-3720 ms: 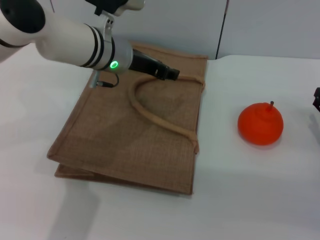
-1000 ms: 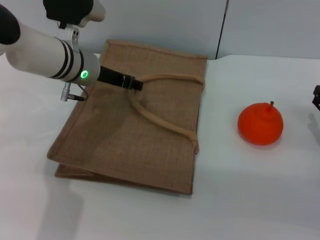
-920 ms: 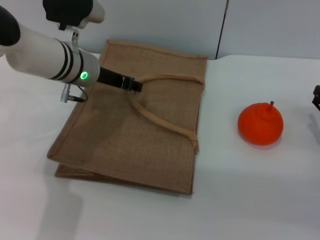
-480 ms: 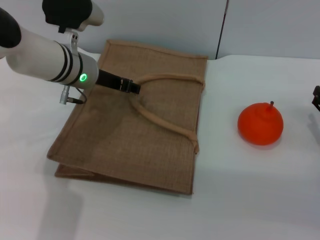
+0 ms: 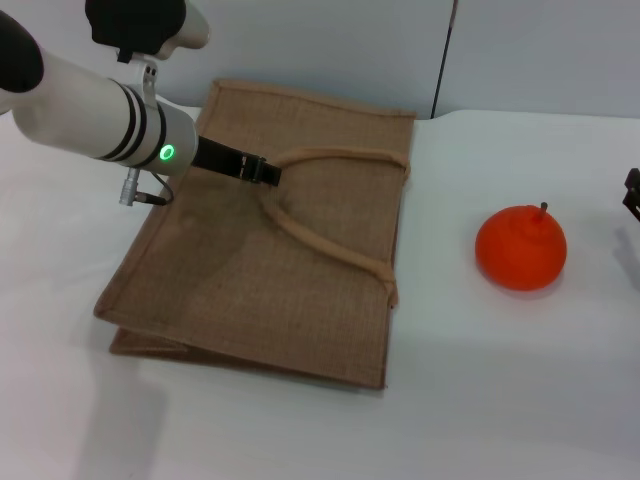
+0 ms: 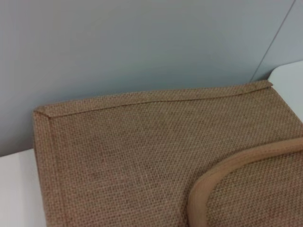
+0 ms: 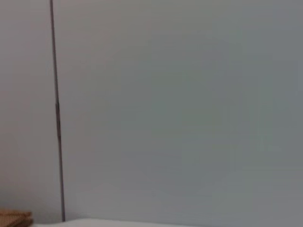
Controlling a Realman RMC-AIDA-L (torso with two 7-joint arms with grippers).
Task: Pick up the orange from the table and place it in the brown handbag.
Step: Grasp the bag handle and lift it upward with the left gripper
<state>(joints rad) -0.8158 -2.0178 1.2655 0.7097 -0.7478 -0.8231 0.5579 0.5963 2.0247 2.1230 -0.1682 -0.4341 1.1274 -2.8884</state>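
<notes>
Orange [image 5: 521,248]: it sits on the table [image 5: 500,400], on my right side, well apart from the bag; nothing touches it.
Left hand [image 5: 262,172]: it is over the upper part of the brown handbag [image 5: 250,290], right at the near end of the looped handle [image 5: 330,245]. The dark tip looks narrow, but it is part open; I cannot tell if it is pinching the handle.
Left wrist camera: it shows only woven cloth, the curved handle and a corner of the bag close to the grey wall [image 6: 142,42].
Right hand [image 5: 633,195]: only a dark bit shows at the right edge of the head view, near the orange but not touching it. I cannot tell its state.
Brown handbag: it lies flat on the table, the mouth is closed, and the handle rests on the top face.
Done: nothing of the task itself, I think; the orange is not yet picked.
Left to do: in my judgement, open the bag by the handle, grasp the orange, carry it over and put it inside.
</notes>
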